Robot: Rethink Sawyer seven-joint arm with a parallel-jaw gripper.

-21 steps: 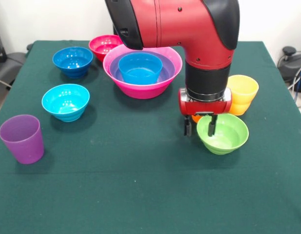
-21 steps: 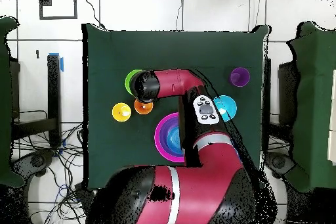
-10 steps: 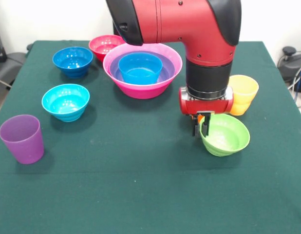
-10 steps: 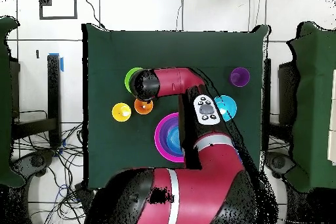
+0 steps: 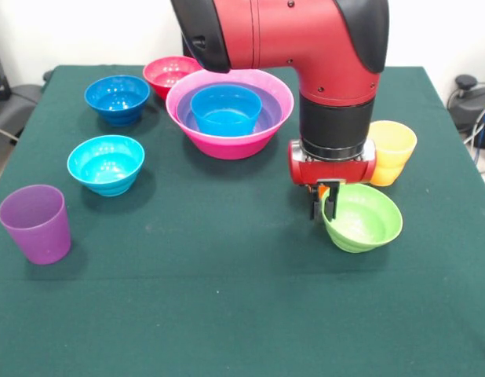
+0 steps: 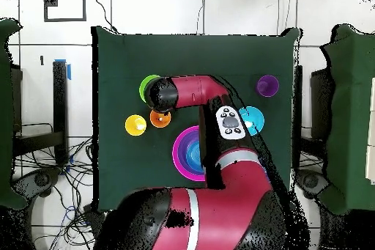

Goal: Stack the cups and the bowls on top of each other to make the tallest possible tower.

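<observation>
Gripper is pinching the lime green bowl's left rim, fingers closed on it, evidently for carrying to the tower.

My table wears a dark green cloth; on it, in the front view, the purple cup stands at the near left, the cyan bowl behind it, then the dark blue bowl and red-pink bowl; the hot-pink bowl sits mid-table; the lime green bowl and yellow cup lie right, the orange cup beside them
</observation>
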